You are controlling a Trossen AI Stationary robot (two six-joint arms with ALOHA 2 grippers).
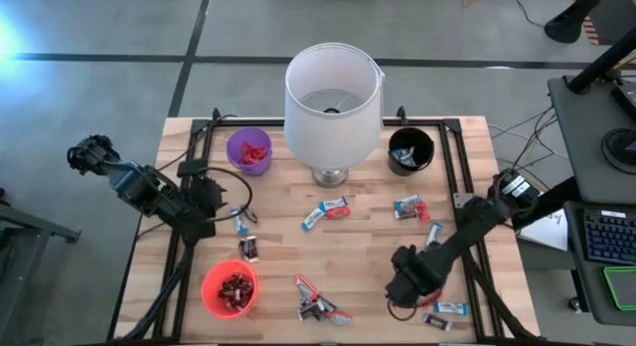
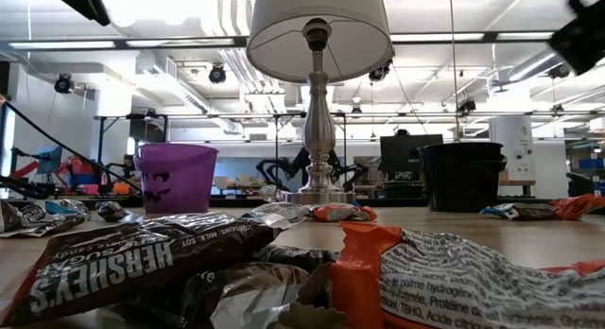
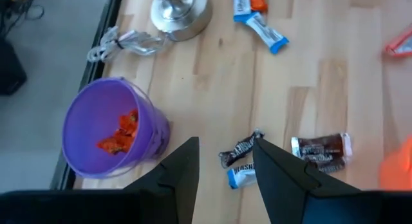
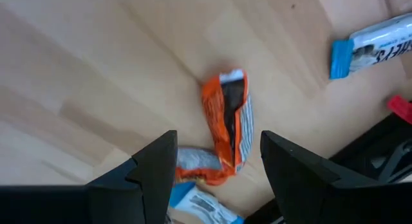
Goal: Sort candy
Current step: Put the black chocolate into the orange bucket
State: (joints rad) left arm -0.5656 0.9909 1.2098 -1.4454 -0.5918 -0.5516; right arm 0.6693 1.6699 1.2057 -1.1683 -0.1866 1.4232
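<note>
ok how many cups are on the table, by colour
purple cup: 1
black cup: 1
red cup: 1
total: 3

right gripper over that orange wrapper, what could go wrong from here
The right gripper is open above the orange-wrapped candy, which lies folded over another wrapper; closing might lift both or pinch only loose foil. The left gripper, also open, hovers over a dark bar touching a blue one, beside the purple cup; it could grab both.
</note>
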